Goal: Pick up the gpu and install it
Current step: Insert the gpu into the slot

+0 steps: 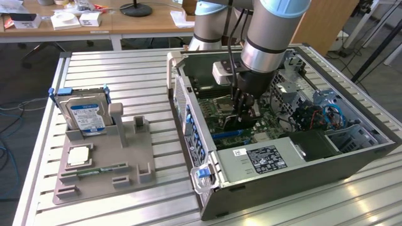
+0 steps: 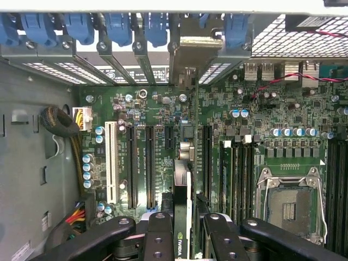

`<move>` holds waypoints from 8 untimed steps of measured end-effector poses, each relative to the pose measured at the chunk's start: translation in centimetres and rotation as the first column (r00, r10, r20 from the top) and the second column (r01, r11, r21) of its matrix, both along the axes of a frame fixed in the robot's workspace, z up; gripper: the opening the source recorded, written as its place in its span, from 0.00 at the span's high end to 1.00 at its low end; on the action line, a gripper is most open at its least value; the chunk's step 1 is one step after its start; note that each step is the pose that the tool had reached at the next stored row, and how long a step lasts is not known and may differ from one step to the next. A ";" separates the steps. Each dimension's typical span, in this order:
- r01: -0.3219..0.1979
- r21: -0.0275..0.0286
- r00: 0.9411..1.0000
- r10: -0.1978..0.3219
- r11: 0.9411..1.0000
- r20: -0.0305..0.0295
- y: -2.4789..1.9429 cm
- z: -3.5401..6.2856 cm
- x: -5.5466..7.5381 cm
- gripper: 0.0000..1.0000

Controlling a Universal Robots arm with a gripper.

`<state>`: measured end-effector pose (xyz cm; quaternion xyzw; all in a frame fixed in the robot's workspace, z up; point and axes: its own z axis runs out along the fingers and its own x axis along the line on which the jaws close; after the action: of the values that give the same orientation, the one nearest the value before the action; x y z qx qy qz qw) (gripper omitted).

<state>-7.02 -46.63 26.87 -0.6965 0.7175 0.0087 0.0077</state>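
The gpu [image 2: 184,228] is held edge-on between the fingers [image 2: 159,239] of the tool [image 2: 185,242], which is clamped on it. It is seen directly below the tool, standing over the motherboard [image 2: 163,136] and in line with its long black slots [image 2: 149,166]. The tool [image 1: 242,113] is lowered inside the open computer case [image 1: 351,155]. Well off to the side, a hard drive [image 1: 84,115] is stood in a grey holder [image 1: 107,165] on the desk [image 1: 113,70].

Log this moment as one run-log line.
gripper: shut on gpu | position: inside computer case, above motherboard slots | gpu: edge-on, not seated | hard drive: on tray
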 end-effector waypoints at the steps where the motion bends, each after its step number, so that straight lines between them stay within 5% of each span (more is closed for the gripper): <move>1: 0.000 0.000 1.000 0.000 1.000 0.000 0.00 -0.02 0.0 0.73; 8: 0.000 0.000 1.000 0.000 1.000 0.000 0.00 -0.26 0.0 0.73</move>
<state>-7.07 -46.63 26.61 -0.6965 0.7175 0.0087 0.0076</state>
